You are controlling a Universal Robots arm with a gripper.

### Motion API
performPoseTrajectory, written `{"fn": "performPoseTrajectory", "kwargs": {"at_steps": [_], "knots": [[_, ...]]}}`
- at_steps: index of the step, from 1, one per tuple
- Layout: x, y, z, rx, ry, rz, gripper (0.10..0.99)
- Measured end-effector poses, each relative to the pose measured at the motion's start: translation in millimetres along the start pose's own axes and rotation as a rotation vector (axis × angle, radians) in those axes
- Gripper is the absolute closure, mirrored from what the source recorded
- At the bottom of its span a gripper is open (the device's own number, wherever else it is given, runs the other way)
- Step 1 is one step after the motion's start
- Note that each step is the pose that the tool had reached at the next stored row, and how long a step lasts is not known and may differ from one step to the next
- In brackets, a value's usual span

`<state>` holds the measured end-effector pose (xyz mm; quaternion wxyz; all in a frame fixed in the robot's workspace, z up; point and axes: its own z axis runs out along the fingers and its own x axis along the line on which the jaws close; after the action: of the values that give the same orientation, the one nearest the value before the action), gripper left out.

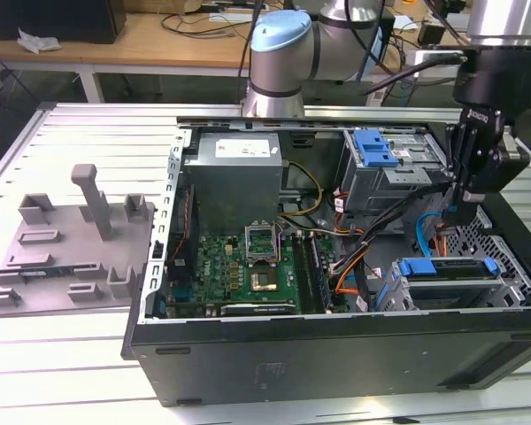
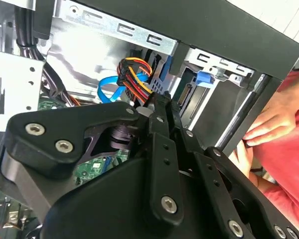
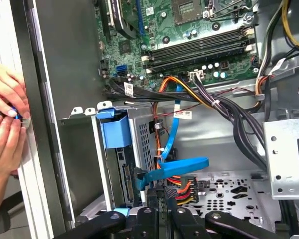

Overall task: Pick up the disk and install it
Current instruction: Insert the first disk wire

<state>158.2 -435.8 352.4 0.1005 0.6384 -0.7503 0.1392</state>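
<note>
Blue-framed disk [image 1: 447, 268] sits in the drive bay [image 1: 394, 294] of the case [image 1: 336, 354].

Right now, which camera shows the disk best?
The exterior view. There the disk sits side-on in its bay in the computer case, with its blue frame running along one edge. Both wrist views see it end-on: the first wrist view shows its connector end, and the second wrist view a narrow strip.

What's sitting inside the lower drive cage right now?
The disk, its blue frame showing along the top edge. The cage walls hide its label and most of the metal body. The gripper hangs close above.
</note>
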Motion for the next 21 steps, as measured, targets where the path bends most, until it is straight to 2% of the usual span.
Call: {"fn": "performPoseTrajectory", "kwargs": {"at_steps": [2, 5, 6, 9, 10, 11, 15, 17, 19, 20, 21], "knots": [[3.5, -0.6, -1.2, -0.003, -0.0163, 0.000, 0.918], [15.8, -2.7, -2.6, -0.012, -0.0744, 0.002, 0.918], [18.5, -3.2, -2.5, -0.015, -0.0870, 0.002, 0.918], [24.4, -4.1, -2.0, -0.018, -0.1094, 0.003, 0.918], [29.2, -4.9, -1.4, -0.021, -0.1255, 0.003, 0.918], [33.4, -5.6, -0.6, -0.023, -0.1377, 0.004, 0.918], [41.9, -7.0, 1.6, -0.027, -0.1622, 0.004, 0.918], [48.6, -8.0, 4.0, -0.031, -0.1886, 0.005, 0.918], [55.5, -9.1, 6.5, -0.037, -0.2241, 0.006, 0.918], [57.6, -9.4, 7.2, -0.039, -0.2330, 0.006, 0.918], [61.1, -10.0, 8.3, -0.041, -0.2464, 0.007, 0.918]]}}
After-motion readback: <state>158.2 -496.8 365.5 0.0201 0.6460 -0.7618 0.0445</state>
